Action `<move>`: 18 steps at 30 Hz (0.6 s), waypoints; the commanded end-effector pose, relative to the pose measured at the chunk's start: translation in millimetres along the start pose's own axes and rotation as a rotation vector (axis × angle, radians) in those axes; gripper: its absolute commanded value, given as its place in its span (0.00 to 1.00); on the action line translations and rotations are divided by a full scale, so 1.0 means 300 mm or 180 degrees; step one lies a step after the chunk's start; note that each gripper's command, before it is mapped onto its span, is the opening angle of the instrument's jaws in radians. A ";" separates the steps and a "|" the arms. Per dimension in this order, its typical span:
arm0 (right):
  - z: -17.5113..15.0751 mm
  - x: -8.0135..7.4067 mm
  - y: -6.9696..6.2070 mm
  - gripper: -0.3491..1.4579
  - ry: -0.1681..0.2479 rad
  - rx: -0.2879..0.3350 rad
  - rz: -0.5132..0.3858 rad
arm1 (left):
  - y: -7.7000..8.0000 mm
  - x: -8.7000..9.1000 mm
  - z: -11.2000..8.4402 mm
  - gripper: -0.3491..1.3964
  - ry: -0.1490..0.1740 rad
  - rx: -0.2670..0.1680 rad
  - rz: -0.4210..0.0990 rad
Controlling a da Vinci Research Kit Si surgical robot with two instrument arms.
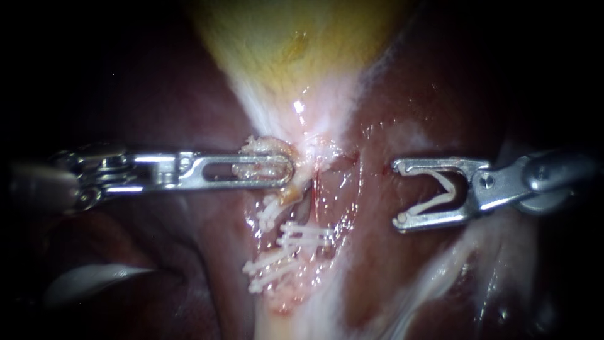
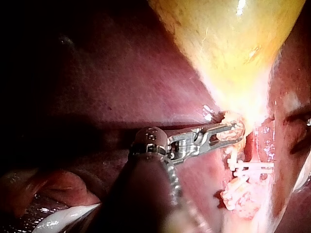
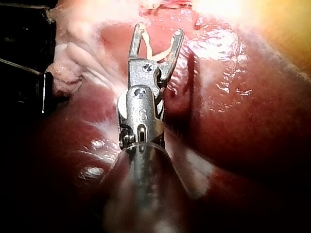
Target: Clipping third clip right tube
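My left instrument (image 1: pixel 286 169) comes in from the left, its jaws shut on pale tissue (image 1: pixel 261 148) at the gallbladder's narrow neck; the left wrist view shows the same grip (image 2: pixel 233 132). Below that grip, several white clips (image 1: pixel 302 236) cross the tubes (image 1: pixel 316 189) side by side. My right instrument (image 1: pixel 397 192) hovers over the liver to the right of the tubes, apart from them. Its jaws stand wide and hold a white V-shaped clip (image 1: pixel 440 196) between them, also seen in the right wrist view as the clip (image 3: pixel 155 51) in the instrument (image 3: pixel 158 33).
The yellow gallbladder (image 1: pixel 296 38) fills the top centre and tapers down to the neck. Dark red liver (image 1: pixel 157 94) lies on both sides. A pale glossy object (image 1: pixel 94 277) lies at the lower left, under my left instrument's shaft.
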 end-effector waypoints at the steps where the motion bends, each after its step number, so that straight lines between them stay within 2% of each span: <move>1: 0.000 -0.0001 0.0000 0.47 -0.0001 0.0001 0.0000 | 0.0000 -0.0001 0.0000 0.02 0.0001 0.0000 0.0001; 6: 0.000 -0.0002 -0.0002 0.47 -0.0001 0.0001 -0.0002 | -0.0003 -0.0009 -0.0009 0.02 0.0008 0.0005 -0.0003; 10: 0.000 -0.0003 -0.0004 0.47 -0.0001 0.0001 -0.0003 | -0.0017 -0.0047 -0.0048 0.01 0.0042 0.0031 -0.0023; 13: 0.000 -0.0004 -0.0005 0.47 0.0000 0.0001 -0.0004 | -0.0032 -0.0090 -0.0095 0.01 0.0027 -0.0012 -0.0046; 18: 0.000 -0.0004 -0.0005 0.47 -0.0001 0.0001 -0.0004 | -0.0066 -0.0151 -0.0176 0.01 -0.0075 -0.0004 -0.0087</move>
